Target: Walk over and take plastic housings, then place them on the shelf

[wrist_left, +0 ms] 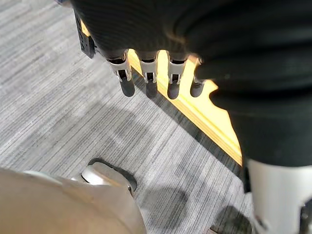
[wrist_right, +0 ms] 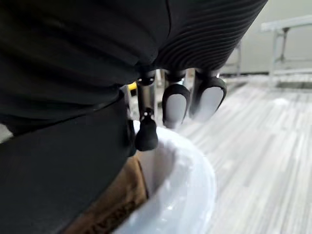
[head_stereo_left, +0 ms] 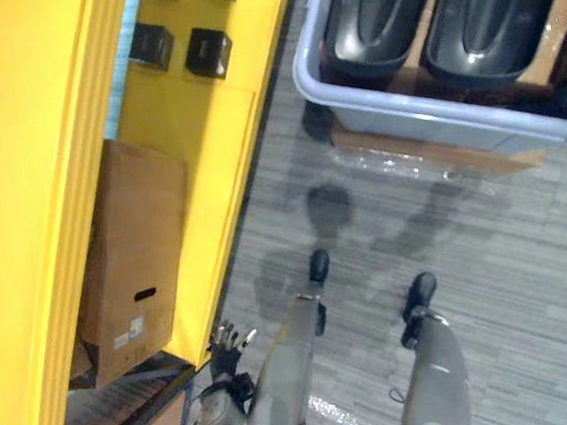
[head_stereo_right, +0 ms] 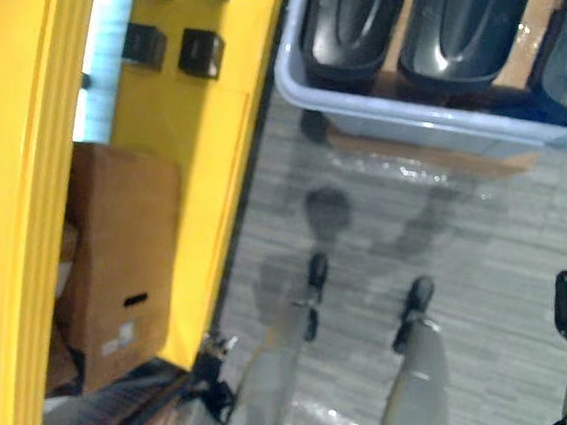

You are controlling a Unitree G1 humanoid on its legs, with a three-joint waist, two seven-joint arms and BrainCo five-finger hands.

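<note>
I am in the taking step, with my right hand closing on a housing. The plastic housings (head_stereo_left: pixel 490 12) lie in the pale bin (head_stereo_left: pixel 424 108) at the far right, dark and glossy, side by side on a brown liner. The yellow shelf (head_stereo_left: pixel 198 160) stands on my left, with a cardboard box (head_stereo_left: pixel 133 262) inside it and small black blocks (head_stereo_left: pixel 208 51) on its far part. I stand on the grey carpet (head_stereo_left: pixel 468 255) between shelf and bin.

My left hand (wrist_left: pixel 148 73) hangs near the shelf's edge, fingers straight and apart, holding nothing. My right hand (wrist_right: pixel 175 105) is closing on a dark housing, just beside a pale rounded rim that I take to be the bin's. I cannot tell whether a fingertip touches that rim.

Next, I judge, I must finish closing my right hand on the housing and lift it out of the bin. They look broad, rounded and slick, so I expect one needs a firm wrap of my right hand before I lift.

The bin is cut off at the far and right edges, so I cannot count the housings or see their full length. A third dark shape at the right edge is too cropped to name. Which shelf level is free for them I cannot make out
</note>
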